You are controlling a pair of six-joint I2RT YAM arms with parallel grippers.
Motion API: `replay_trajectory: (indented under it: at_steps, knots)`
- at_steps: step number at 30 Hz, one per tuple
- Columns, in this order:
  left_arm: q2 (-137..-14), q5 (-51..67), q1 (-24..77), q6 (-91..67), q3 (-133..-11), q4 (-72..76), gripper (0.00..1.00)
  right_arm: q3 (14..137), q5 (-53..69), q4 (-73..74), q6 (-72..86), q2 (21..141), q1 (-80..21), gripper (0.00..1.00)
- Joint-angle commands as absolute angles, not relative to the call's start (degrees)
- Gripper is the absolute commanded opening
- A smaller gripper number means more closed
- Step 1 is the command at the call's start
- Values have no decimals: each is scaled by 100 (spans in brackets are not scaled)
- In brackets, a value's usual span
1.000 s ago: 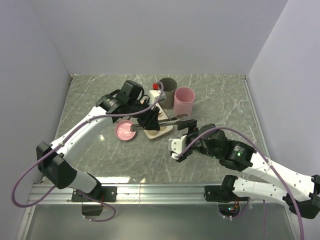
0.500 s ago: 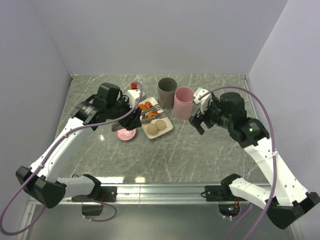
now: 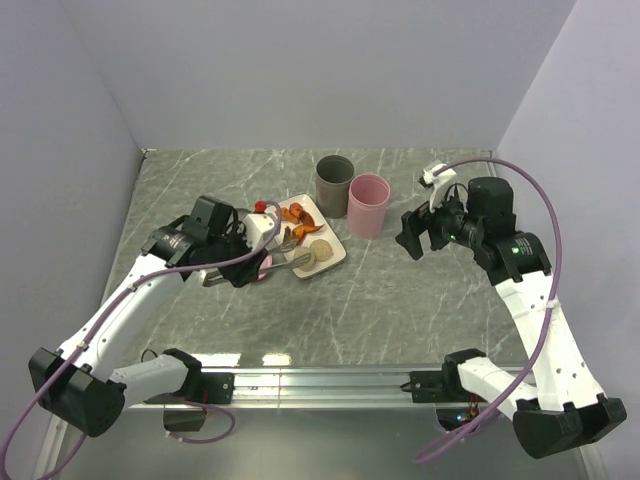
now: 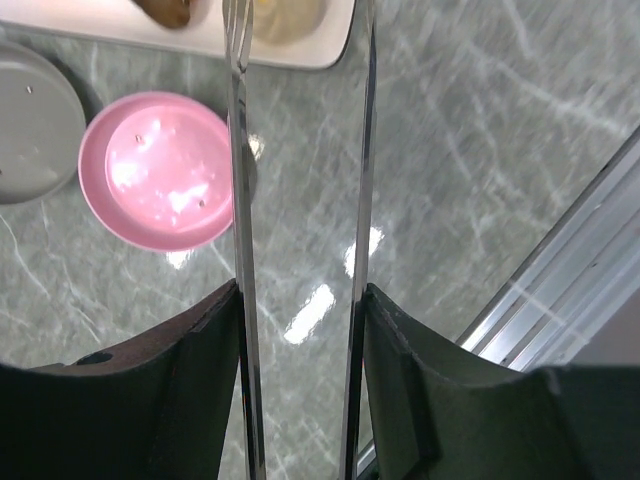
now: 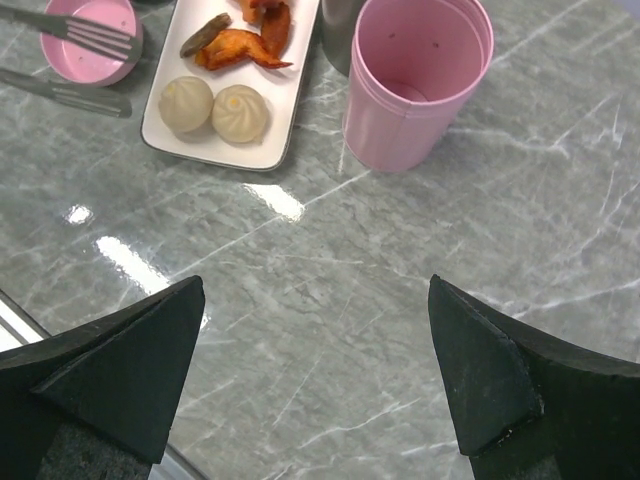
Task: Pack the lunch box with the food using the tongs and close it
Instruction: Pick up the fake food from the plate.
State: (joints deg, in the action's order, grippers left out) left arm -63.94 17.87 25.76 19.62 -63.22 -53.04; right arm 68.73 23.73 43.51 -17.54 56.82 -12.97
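Tabletop (image 3: pixel 420 300) of grey-green marble fills my overhead feed, with both arms reaching over it. My left arm (image 3: pixel 125 305) stretches toward the middle. My right arm (image 3: pixel 525 300) is lifted at the right side, well apart from everything on the surface.

The white tray (image 3: pixel 337 256) lies near the centre. Just beyond its far end stands the lunch box (image 3: pixel 334 183), upright and uncovered. The pink cup (image 3: pixel 368 205) stands at its right, touching or just beside it; I cannot tell which.

The tongs (image 4: pixel 240 240) run straight out from the left gripper (image 4: pixel 300 300), whose fingers (image 4: pixel 200 360) press on the outsides of the two metal arms. Those arms stand apart. On the right wrist feed their tips sit at the left side of the tray, the forked one over the pink lid (image 4: pixel 165 170), with nothing pinched between them.

The right gripper (image 5: pixel 312 290) hangs with its jaws spread wide, holding nothing, above bare marble near the pink cup.

The grey lid (image 4: pixel 35 130) lies flat on the marble, just beside the pink lid. The food (image 5: pixel 245 40) sits at the tray's far end, nearest the lunch box, and two pale dumplings (image 5: pixel 187 103) fill the near end.
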Motion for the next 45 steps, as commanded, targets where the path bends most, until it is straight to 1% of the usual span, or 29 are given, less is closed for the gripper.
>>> replay_trajectory:
  at_steps: [1,5,20,30,32,38,41,43,44,45]
  knots:
    - [-6337,1547,2549,2293,-6188,-5011,54,7198,2672,4421,-1547,5687,-1134,100]
    - [-6451,1468,2549,2408,-6012,-4791,55,7233,2812,4474,-1494,5739,-1046,100]
    - [-7224,1556,2549,2698,-6144,-4439,56,7269,2821,4588,-1643,5783,-1020,100]
    - [-7515,1599,2549,2751,-6073,-4263,51,7260,2856,4605,-1696,5871,-1028,100]
    - [-7550,1635,2549,2768,-6082,-4306,51,7269,2865,4614,-1714,5897,-1020,100]
    - [-7602,1872,2549,2795,-6170,-4438,40,7312,2892,4597,-1705,5933,-1028,100]
    - [-7541,1969,2549,2751,-6222,-4491,29,7348,2892,4605,-1696,5941,-1020,100]
    - [-7480,1995,2549,2699,-6301,-4561,25,7365,2883,4606,-1705,5933,-1028,100]
    - [-7462,1995,2549,2672,-6328,-4605,21,7365,2874,4614,-1705,5924,-1020,100]
    - [-7436,2004,2549,2637,-6372,-4632,19,7365,2883,4614,-1705,5915,-1020,100]
